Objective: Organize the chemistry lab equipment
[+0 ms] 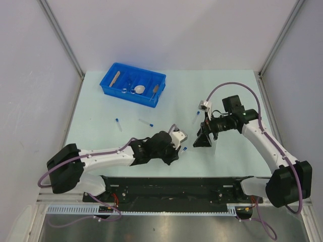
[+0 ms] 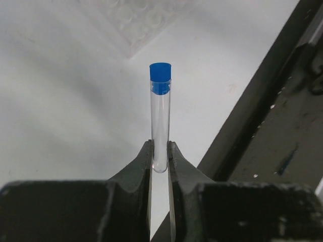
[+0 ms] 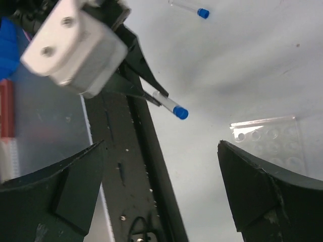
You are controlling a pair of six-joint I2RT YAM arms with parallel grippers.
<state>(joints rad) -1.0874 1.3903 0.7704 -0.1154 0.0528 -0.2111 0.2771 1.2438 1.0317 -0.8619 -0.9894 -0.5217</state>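
- Pale green surface: carries everything listed below. I see it in full from the top camera.
- Large blue compartmented plastic bin: stands at the far left of the surface, well apart from both hands.
- Right hand: wide open, with nothing between its two black fingers. It sits right of centre on the surface, facing the left hand.
- Left hand: closed on a small clear tube with a blue cap. It sits near the front edge of the surface, close to the black base rail.
- Clear plastic tube rack: lies flat on the surface, with one corner running under a finger of the right hand. In the left wrist view it shows ahead of the held tube.
- Flat wooden stick: lies in the left part of the bin.
- Thin brown-handled tool: lies in the right part of the bin.
- Small white round dish: lies in the bin, between the stick and the brown-handled tool.
- Held tube: pinched at its rounded bottom end, with the cap pointing away from the left hand towards the rack.
- Two loose blue-capped tubes: lie on the surface between the bin and the left hand, apart from each other.
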